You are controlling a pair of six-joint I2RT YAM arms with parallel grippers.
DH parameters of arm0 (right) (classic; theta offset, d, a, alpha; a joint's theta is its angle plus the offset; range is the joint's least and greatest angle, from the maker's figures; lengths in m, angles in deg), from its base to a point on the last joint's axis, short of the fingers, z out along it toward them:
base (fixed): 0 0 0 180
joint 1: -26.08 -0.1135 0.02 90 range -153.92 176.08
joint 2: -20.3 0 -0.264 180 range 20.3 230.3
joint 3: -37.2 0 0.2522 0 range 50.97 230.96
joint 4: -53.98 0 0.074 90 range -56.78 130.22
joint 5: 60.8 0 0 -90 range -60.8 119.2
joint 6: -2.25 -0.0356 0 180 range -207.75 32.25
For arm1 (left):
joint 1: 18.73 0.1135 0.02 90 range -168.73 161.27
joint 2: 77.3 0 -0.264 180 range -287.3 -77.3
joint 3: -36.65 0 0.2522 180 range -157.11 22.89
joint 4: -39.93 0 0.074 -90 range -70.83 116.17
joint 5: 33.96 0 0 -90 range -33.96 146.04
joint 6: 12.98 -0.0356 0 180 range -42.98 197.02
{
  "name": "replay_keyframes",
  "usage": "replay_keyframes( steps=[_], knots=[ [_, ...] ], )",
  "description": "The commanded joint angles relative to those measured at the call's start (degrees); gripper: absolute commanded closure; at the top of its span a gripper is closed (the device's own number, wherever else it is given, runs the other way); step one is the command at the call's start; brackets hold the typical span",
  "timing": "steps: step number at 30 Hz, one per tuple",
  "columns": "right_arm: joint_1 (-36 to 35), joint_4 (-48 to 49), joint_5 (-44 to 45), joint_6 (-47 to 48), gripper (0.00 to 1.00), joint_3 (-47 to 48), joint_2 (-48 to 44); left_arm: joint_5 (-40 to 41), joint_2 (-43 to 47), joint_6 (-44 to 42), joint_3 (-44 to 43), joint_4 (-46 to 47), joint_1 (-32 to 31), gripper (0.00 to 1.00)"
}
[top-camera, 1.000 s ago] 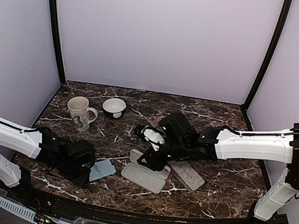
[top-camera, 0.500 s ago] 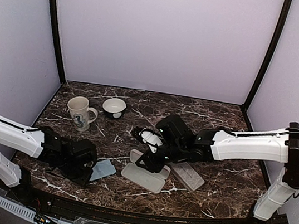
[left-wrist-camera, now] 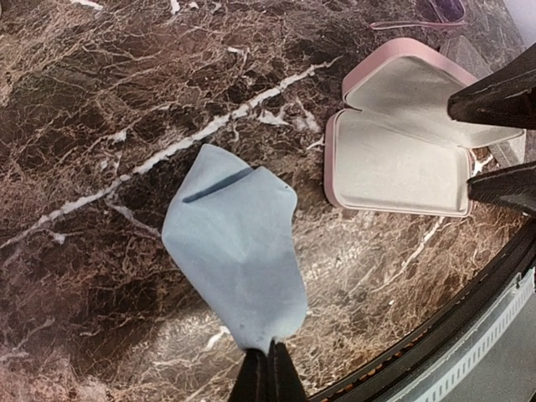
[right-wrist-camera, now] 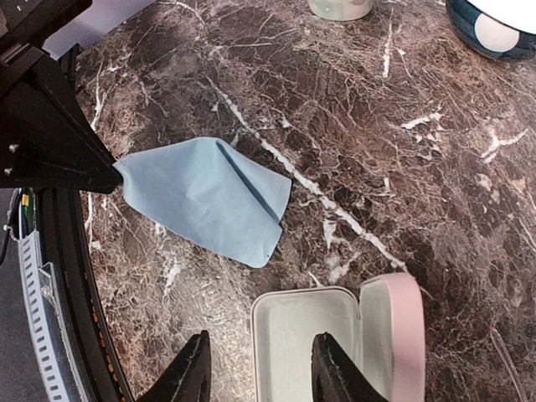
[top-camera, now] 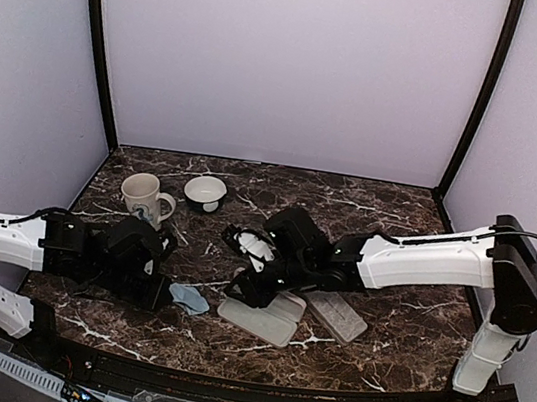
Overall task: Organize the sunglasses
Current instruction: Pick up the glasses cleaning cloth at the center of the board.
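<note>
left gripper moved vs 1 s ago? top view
Yes. In the top view the left gripper has shifted up-frame, closer to the mug, and is now shut on the blue cloth.

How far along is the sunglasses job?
Early, I'd judge.
Done: the pink case lies open and empty.
In hand: the left gripper is shut on a corner of the light-blue cloth. The right gripper hangs open over the case, holding nothing.
Left: the sunglasses are not in the case; only a thin frame shows on the marble beyond it.
</note>
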Motion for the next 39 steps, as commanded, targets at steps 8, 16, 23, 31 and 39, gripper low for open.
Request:
replay_keyframes(
  steps=[8, 16, 23, 31, 39],
  knots=[
    [-2.4, 5.7, -3.5, -2.7, 0.57, 3.1, 5.5, -3.3, 4.7, 0.6, 1.4, 2.2, 2.8, 1.0],
    [-4.1, 4.5, -2.2, -1.2, 0.57, 6.8, 10.4, -5.9, 9.3, 2.1, 6.2, 4.1, 6.9, 1.0],
    [-5.8, 5.4, -1.9, 0.7, 0.56, 9.2, 14.0, -7.1, 9.8, 2.8, 8.6, 5.3, 8.2, 1.0],
    [-7.0, 7.6, -0.4, 1.3, 0.54, 10.4, 17.0, -8.3, 11.2, 3.4, 8.3, 5.7, 8.7, 1.0],
    [-7.0, 5.8, 2.3, 0.9, 0.57, 14.0, 20.5, -8.8, 11.5, 3.6, 8.4, 6.3, 8.7, 1.0]
  ],
)
